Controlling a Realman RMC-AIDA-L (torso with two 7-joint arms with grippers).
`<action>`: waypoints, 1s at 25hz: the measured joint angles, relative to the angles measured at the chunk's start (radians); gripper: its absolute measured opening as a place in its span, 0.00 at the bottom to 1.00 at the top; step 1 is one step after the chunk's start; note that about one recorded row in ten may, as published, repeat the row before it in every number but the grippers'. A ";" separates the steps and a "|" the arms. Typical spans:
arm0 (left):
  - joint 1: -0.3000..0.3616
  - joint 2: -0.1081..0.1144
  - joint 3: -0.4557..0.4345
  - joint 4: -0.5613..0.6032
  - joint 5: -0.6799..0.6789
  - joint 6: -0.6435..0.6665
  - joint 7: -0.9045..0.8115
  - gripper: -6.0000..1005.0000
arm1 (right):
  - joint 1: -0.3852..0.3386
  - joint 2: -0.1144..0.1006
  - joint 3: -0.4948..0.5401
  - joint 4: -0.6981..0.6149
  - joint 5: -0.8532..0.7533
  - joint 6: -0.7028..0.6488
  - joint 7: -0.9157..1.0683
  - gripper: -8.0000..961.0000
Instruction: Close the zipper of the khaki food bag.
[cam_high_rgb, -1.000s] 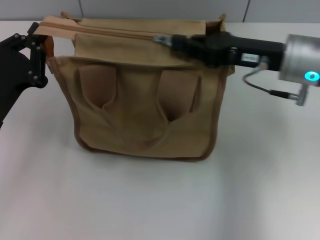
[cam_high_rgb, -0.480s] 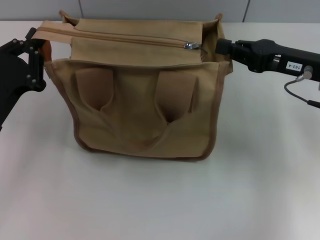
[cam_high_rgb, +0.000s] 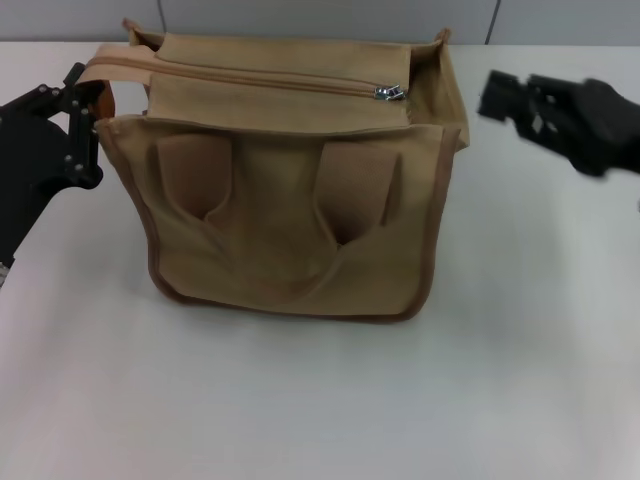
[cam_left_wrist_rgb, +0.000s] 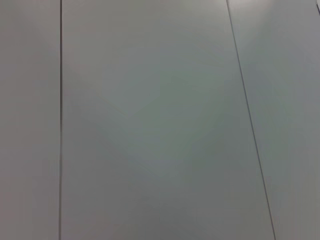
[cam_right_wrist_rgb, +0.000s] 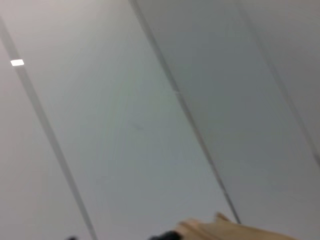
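The khaki food bag (cam_high_rgb: 290, 180) is shown upright on the white table (cam_high_rgb: 320, 400), its front panel with two looped handles (cam_high_rgb: 270, 215) turned toward the head camera and its flat top panel tilted back. The zipper (cam_high_rgb: 250, 78) is seen running along that top panel from the bag's left corner to the silver pull (cam_high_rgb: 389, 92), which lies near the right end of the line, just short of the bag's right corner; the tape between corner and pull appears joined. The left gripper (cam_high_rgb: 82, 125) is positioned against the bag's left upper corner, with one finger (cam_high_rgb: 72, 85) above and the other below the corner trim, the jaws partly closed — the strap end of the top panel lies between them and appears pinched, though the contact itself is partly hidden by the fingers. The right gripper (cam_high_rgb: 500, 100) is held in the air well apart from the bag, to the right of the pull and clear of the fabric; it is blurred, so how far its jaws are parted cannot be told, and nothing is seen in them. In the left wrist view only a grey panelled wall (cam_left_wrist_rgb: 150, 120) is shown. In the right wrist view the same wall (cam_right_wrist_rgb: 150, 100) fills the frame, with a sliver of the tan bag (cam_right_wrist_rgb: 225, 231) at the edge.
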 joint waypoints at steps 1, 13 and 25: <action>-0.001 0.001 0.000 -0.001 0.000 -0.006 -0.023 0.15 | -0.009 0.000 0.001 0.005 -0.004 -0.029 -0.046 0.19; 0.049 0.019 0.164 0.180 0.004 -0.069 -0.510 0.44 | -0.015 0.025 -0.011 0.073 -0.264 -0.062 -0.350 0.51; 0.147 0.137 0.339 0.413 0.075 0.130 -1.015 0.75 | 0.034 0.026 -0.013 0.135 -0.342 0.000 -0.393 0.85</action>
